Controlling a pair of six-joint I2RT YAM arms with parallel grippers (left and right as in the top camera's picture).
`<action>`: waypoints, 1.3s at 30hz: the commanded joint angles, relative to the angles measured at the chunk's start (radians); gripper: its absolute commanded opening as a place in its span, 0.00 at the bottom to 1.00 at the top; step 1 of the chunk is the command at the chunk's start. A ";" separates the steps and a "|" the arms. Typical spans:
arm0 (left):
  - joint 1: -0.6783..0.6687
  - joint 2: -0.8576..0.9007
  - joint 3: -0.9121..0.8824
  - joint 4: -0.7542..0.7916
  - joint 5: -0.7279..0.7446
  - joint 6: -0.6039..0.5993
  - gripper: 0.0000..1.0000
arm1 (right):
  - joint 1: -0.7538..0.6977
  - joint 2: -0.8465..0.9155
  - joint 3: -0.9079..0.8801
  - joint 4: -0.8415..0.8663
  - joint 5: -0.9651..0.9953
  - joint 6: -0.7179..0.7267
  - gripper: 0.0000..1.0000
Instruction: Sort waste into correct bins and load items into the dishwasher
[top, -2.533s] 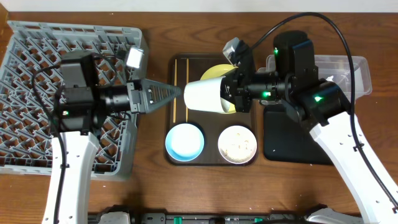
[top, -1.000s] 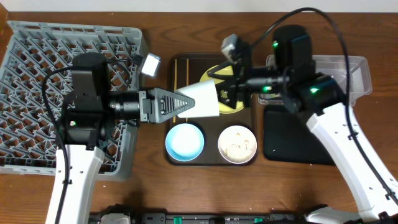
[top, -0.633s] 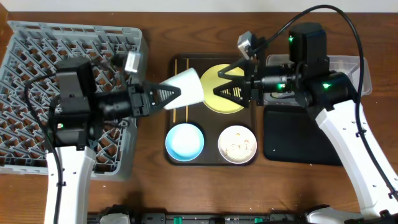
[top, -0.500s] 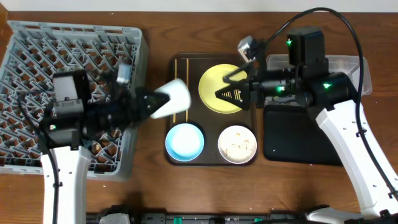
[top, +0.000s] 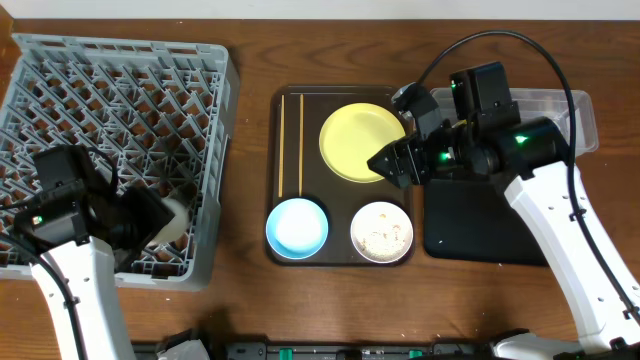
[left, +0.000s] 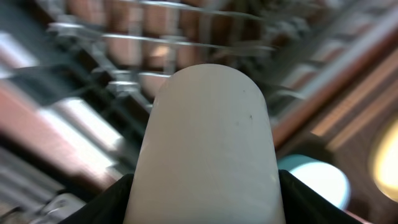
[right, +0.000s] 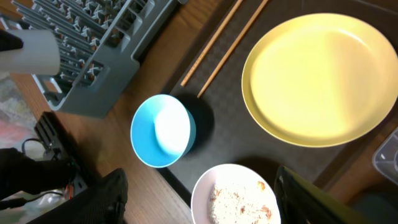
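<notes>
My left gripper (top: 150, 218) is shut on the small white cup (top: 172, 213) over the front right corner of the grey dish rack (top: 110, 90). In the left wrist view the cup (left: 208, 143) fills the gap between the black fingers (left: 115, 202). My right gripper (top: 385, 160) stands open and empty above the brown tray, at the yellow plate's (top: 358, 140) right edge. Its wrist view looks down on the yellow plate (right: 323, 74), the light blue bowl (right: 163, 130), the chopsticks (right: 217, 40) and the white bowl (right: 239, 199) with rice scraps in it.
The brown serving tray (top: 340, 255) holds the plate, both bowls and the chopsticks (top: 292, 140). To its right lie the glossy black tray (top: 480, 230) and, behind it, the clear tub (top: 565, 115), partly under my right arm.
The cup went from my right gripper to my left. My left arm swung left and toward the front over the rack with it. My right gripper opened and drew back to the right.
</notes>
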 joint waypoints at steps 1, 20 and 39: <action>0.005 -0.009 0.009 -0.009 -0.253 -0.065 0.40 | 0.010 0.016 -0.002 0.005 0.017 0.005 0.77; 0.005 0.085 -0.121 0.149 -0.203 -0.126 0.83 | 0.011 0.016 -0.002 -0.015 0.016 0.005 0.77; -0.378 0.050 0.140 0.020 0.105 0.228 0.92 | 0.112 0.097 -0.010 -0.021 0.255 0.383 0.70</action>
